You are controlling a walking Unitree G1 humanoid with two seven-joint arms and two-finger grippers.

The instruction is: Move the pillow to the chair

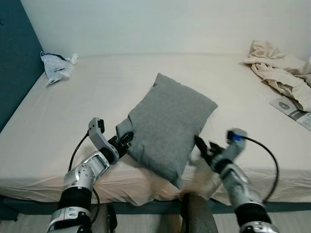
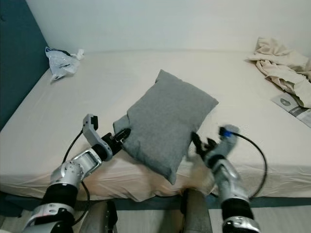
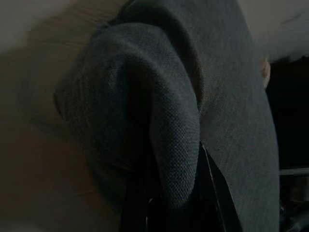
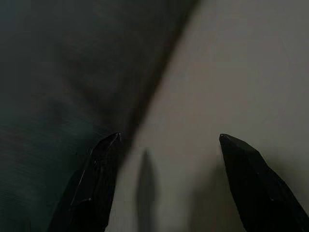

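A grey pillow [image 1: 167, 124] lies on the bed [image 1: 58, 121]. The left gripper [image 1: 125, 139] pinches its corner; the right gripper [image 4: 166, 159], fingers spread, sits just beside it. By the look of it, carrying to the chair remains.

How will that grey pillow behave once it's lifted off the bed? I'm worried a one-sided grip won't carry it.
Probably floppy: the grey pillow bunches into a fold where the left end effector pinches its corner. It likely sags from that corner, since the right end effector is open beside its edge, not gripping. It looks light for its bulk, and the woven cover should not slip easily.
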